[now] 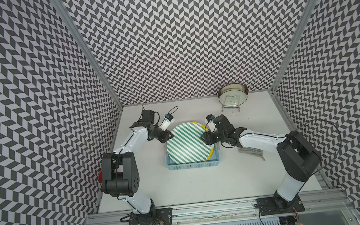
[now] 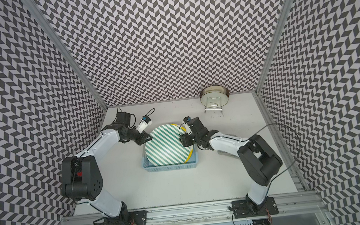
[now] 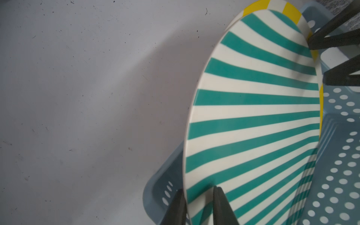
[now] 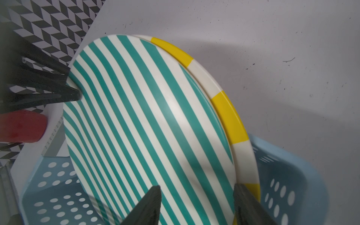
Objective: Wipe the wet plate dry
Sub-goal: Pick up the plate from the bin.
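A plate with green and white stripes [image 1: 188, 145] [image 2: 166, 146] leans upright in a blue basket [image 1: 193, 165]. A yellow-striped plate [image 1: 202, 126] [image 4: 229, 116] stands just behind it. My left gripper [image 1: 169, 137] [image 3: 197, 188] is closing on the green plate's [image 3: 253, 116] left rim, one finger on its face and one behind. My right gripper [image 1: 204, 136] [image 4: 197, 186] is part shut and straddles the right rims of both plates; one finger is before the green plate [image 4: 146, 126], the other behind the yellow one. No water shows on either plate.
A grey cloth [image 1: 252, 152] lies on the table, partly under the right arm. A metal dish on a wire stand [image 1: 233, 96] sits at the back right. A red button [image 1: 100, 176] is at the left wall. Patterned walls enclose the white table.
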Available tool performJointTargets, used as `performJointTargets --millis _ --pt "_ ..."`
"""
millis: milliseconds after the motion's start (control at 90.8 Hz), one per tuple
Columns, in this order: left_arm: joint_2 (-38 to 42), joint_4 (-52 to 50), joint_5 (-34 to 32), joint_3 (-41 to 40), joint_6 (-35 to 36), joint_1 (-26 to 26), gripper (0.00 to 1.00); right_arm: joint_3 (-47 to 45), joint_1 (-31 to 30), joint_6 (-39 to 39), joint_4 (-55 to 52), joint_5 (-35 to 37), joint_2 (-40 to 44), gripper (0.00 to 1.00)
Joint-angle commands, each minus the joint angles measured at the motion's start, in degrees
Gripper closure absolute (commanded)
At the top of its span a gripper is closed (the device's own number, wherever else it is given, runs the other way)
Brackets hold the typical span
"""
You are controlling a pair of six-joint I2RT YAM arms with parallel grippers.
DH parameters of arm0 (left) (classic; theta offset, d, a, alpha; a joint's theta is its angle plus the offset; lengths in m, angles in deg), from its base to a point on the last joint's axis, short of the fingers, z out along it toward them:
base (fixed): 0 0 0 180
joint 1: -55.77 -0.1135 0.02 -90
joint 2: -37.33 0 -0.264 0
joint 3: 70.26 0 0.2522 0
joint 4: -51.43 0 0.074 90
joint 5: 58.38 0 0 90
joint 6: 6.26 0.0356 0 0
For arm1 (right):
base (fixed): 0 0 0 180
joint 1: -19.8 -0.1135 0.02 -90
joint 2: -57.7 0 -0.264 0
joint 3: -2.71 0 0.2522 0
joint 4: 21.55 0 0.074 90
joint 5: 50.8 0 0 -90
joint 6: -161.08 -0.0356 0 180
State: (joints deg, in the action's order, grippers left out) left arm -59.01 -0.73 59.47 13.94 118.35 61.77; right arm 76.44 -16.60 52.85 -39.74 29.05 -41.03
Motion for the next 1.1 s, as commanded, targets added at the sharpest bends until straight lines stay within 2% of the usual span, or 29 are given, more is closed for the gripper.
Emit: performJointTargets --millis 0,364,749,1091 --pt "-0.8 -1.5 1.2 1.9 0.9 0.6 0.79 -0.2 -0.6 -1.0 -3.0 -2.9 -2.6 0.38" --pt "-1.0 -2.0 0.3 3.0 0.7 1.0 1.00 -0.3 -0.5 -1.2 -2.8 -2.7 -2.5 0.38" --pt "2.2 -3.7 -0.5 4.8 0.6 2.2 1.00 -1.3 -0.5 -1.5 -1.5 -1.2 -0.3 0.37" --pt "6.6 -5.1 1.3 5.7 -0.7 4.3 1.00 -3.2 -0.5 -0.2 0.3 1.5 8.5 0.34"
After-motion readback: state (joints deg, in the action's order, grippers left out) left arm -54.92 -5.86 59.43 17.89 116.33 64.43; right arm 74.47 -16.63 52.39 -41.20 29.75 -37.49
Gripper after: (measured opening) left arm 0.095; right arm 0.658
